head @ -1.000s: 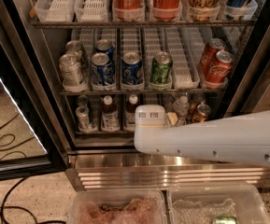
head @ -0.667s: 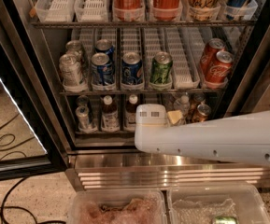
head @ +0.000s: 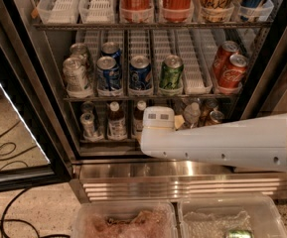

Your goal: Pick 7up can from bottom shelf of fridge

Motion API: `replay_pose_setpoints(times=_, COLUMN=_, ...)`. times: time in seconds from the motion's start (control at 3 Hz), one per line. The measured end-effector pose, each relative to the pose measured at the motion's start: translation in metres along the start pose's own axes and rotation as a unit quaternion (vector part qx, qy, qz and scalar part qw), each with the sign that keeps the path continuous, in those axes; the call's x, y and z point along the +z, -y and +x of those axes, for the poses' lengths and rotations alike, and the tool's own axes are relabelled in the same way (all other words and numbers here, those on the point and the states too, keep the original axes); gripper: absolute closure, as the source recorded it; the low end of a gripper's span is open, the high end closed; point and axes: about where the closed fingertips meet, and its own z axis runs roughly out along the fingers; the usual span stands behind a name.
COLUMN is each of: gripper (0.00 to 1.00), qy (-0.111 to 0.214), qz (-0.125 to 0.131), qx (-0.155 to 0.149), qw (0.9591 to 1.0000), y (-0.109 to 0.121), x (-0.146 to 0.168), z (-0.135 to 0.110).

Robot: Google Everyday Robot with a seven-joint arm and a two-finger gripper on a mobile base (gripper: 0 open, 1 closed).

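The fridge [head: 29, 83] stands open with its wire racks in view. On the bottom shelf [head: 108, 139] a small pale silver-grey can stands in the far-left lane, with another can behind it. My gripper [head: 159, 119] is at the end of the white arm [head: 222, 143], which reaches in from the right. It sits at the front of the bottom shelf, about two lanes right of the can and apart from it. The white wrist housing hides what lies behind it.
Two brown bottles [head: 116, 121] stand between the can and the gripper. A bottle [head: 191, 114] and small cans [head: 213, 117] are to the right. The middle rack holds silver, blue, green [head: 171, 73] and red cans. The ribbed steel base [head: 182, 182] and plastic bins [head: 125, 221] lie below.
Almost nothing has changed. The arm and gripper stay at the front of the bottom shelf, and no can has moved.
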Motion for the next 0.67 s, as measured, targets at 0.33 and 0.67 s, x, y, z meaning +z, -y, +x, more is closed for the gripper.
replay_pose_setpoints(times=0.33, gripper=0.00, qy=0.000, qz=0.000, qx=0.000, qw=1.0000, y=0.0000, x=0.0000, z=0.0000)
replay_pose_setpoints(times=0.67, gripper=0.19, qy=0.000, qz=0.000, qx=0.000, qw=1.0000, y=0.0000, x=0.0000, z=0.0000)
